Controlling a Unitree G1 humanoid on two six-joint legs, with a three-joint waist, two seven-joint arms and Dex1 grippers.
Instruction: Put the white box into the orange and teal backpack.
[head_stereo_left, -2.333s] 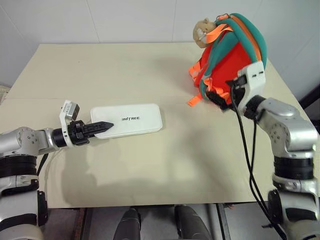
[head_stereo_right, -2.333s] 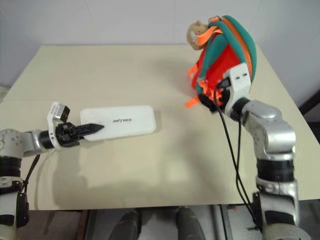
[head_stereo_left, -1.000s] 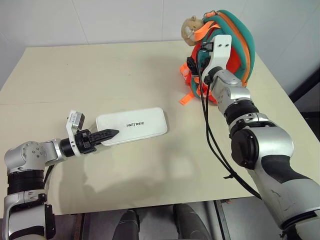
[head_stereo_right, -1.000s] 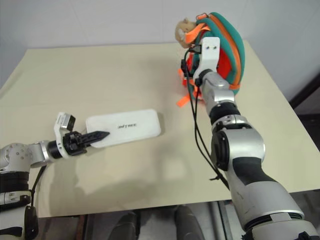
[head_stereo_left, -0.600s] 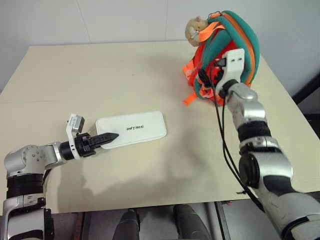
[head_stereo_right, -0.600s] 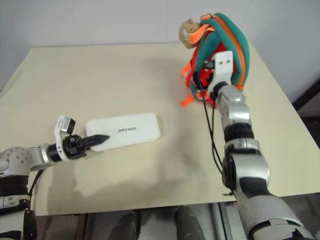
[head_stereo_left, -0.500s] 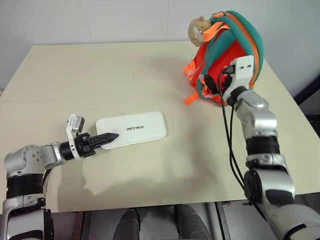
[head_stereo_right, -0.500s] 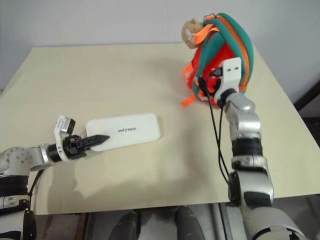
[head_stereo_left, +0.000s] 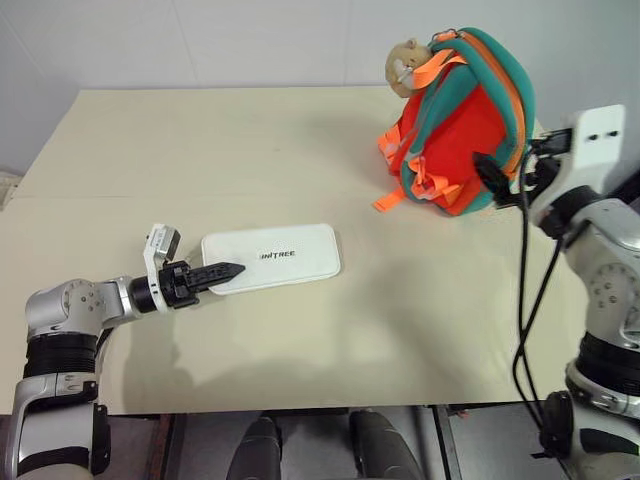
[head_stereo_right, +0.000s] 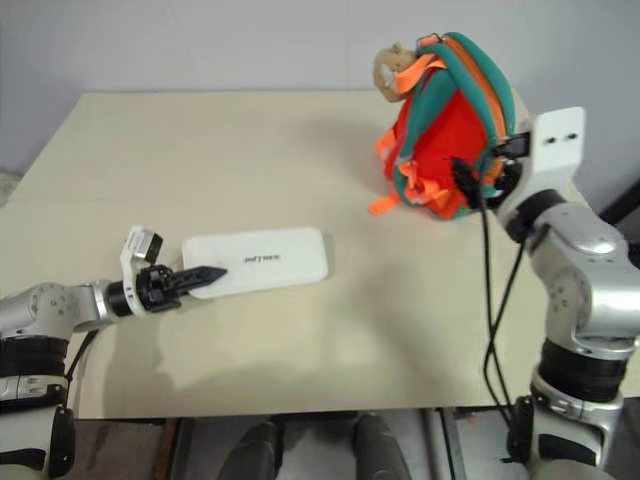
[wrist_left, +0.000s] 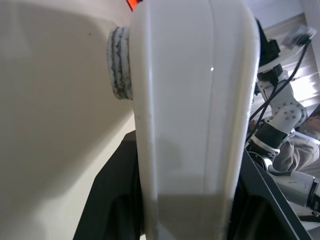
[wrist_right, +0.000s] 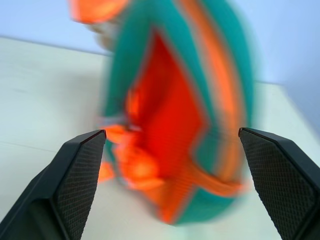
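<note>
The white box (head_stereo_left: 272, 258) is held level just above the table, lettering up. My left gripper (head_stereo_left: 218, 271) is shut on its left end; in the left wrist view the box's rim (wrist_left: 190, 100) stands between the black fingers (wrist_left: 107, 200). The orange and teal backpack (head_stereo_left: 465, 105) stands upright at the back right, with a tan plush charm (head_stereo_left: 404, 60) at its top. My right gripper (head_stereo_left: 500, 175) is open just to the right of the backpack's lower part. In the right wrist view its fingers (wrist_right: 82, 165) stand wide apart, with the backpack (wrist_right: 180, 115) a short way ahead of them.
The beige table (head_stereo_left: 200, 140) runs to a white wall at the back, and its front edge is close below my left arm. Orange straps (head_stereo_left: 392, 198) trail from the backpack's foot onto the tabletop. A black cable hangs from my right wrist.
My right arm has drawn back from the backpack's front toward the right, jaws open throughout. The left gripper has moved a little to the right and toward the front with the white box. The camera view has shifted.
</note>
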